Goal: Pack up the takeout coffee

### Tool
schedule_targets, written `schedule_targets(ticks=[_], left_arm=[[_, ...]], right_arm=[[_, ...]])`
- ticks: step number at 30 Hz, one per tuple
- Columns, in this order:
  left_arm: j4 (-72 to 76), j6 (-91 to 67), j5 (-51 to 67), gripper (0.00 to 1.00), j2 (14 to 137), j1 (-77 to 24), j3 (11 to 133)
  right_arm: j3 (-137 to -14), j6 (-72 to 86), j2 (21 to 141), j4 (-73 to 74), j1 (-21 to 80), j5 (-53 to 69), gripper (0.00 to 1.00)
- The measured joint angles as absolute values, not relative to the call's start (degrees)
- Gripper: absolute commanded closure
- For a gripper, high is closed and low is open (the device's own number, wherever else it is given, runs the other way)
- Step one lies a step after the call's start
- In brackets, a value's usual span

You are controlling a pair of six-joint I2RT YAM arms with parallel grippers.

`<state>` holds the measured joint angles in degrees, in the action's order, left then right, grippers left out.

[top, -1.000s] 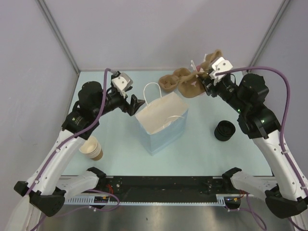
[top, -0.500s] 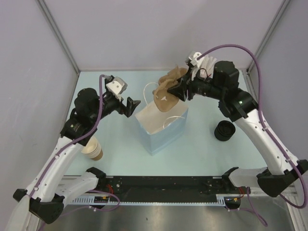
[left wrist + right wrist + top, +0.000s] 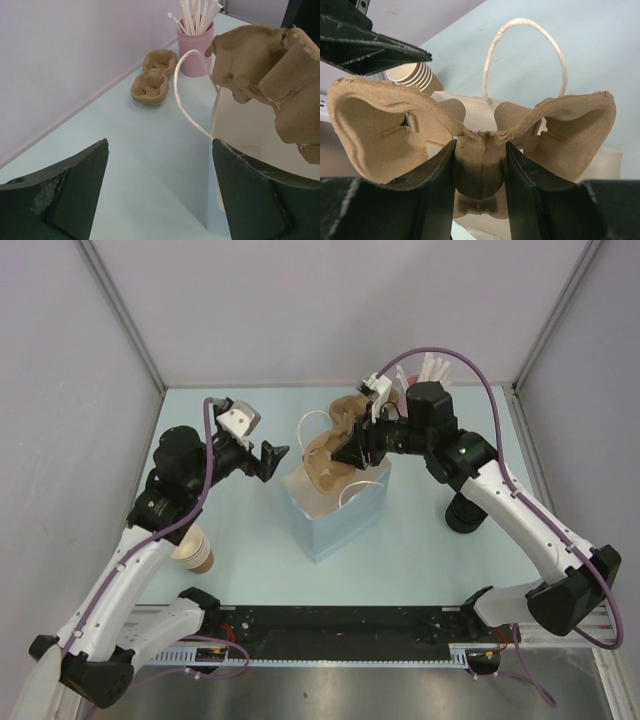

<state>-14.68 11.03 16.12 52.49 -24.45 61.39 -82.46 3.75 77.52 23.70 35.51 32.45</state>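
Pinches cup carrier (image 3: 560,130) by its middle in right gripper (image 3: 480,175), over paper bag (image 3: 340,520). Spreads left gripper (image 3: 160,155) wide beside it.

Black lids (image 3: 462,516): a round stack shows from above. Stands upright on the table (image 3: 420,560), right of the paper bag (image 3: 335,525), partly hidden under the right arm (image 3: 520,515).

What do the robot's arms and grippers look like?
The left arm and right arm are white shells with black joints, each trailed by a purple cable. The left gripper and right gripper have black fingers.
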Motion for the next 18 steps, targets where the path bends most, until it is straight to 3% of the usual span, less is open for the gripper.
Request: schedule_targets(ticks=[18], left_arm=[[-10.4, 11.4, 17.2, 0.08, 63.5, -24.4, 69.5]], right_arm=[[-80.7, 3.5, 76.2, 25.8, 35.0, 31.8, 0.61]])
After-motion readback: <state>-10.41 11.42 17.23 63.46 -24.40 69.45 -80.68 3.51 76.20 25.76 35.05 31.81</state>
